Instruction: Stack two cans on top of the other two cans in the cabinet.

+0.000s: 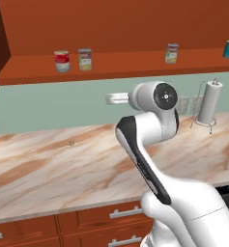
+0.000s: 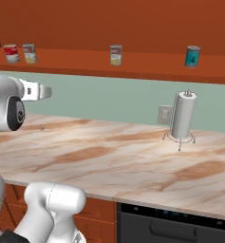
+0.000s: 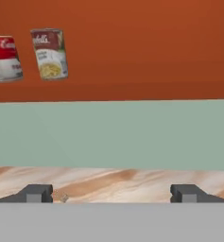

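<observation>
Hand view: fingers (image 3: pixel 111 194) spread wide, empty, high above the table (image 3: pixel 132 182), yellow-green can (image 3: pixel 49 53) just right of the red-and-white can (image 3: pixel 4 57) on the cabinet ledge (image 3: pixel 132 90); reaching up risks clipping the red neighbour.

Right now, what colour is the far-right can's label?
Teal-blue can; clearest in the right base view.

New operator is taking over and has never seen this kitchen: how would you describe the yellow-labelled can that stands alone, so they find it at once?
Look at the long reddish-brown cabinet ledge above the pale green wall. Four cans stand on it: a red-and-white can and a yellow-labelled can close together at the left end, a teal can far right. Yours is the lone yellow-labelled can near the middle, with open shelf on both sides.
</observation>
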Motion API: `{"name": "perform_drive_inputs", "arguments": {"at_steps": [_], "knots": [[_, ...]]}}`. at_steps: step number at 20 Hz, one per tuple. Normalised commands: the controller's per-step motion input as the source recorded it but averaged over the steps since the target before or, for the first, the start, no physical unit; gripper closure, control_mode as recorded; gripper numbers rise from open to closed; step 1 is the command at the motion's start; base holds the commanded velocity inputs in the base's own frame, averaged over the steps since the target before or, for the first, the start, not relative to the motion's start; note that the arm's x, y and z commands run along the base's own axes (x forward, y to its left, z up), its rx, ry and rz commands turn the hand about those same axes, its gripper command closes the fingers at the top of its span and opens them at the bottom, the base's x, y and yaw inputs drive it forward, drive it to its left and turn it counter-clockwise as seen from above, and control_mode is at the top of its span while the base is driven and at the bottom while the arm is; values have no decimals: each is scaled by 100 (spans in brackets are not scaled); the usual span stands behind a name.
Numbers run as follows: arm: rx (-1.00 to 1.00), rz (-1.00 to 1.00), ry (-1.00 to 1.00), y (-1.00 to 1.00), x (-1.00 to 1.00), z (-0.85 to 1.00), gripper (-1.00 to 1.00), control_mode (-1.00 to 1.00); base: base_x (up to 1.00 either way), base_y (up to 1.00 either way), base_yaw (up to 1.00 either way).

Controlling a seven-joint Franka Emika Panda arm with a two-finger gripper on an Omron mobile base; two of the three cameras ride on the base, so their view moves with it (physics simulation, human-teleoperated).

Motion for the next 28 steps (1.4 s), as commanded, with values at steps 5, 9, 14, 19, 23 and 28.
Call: {"name": "perform_drive_inputs", "arguments": {"at_steps": [5, 9, 14, 19, 23, 28], "knots": [[8, 0, 7, 34, 5, 44, -100, -100, 0, 0, 0], [11, 0, 8, 20, 3, 41, -100, -100, 0, 0, 0], [7, 8, 0, 3, 11, 33, -100, -100, 0, 0, 0], [1, 15, -2, 0, 18, 24, -100, -100, 0, 0, 0], [0, 18, 0, 4, 26, 15, -100, -100, 0, 0, 0], [0, 22, 0, 10, 38, 7, -100, -100, 0, 0, 0]]}}
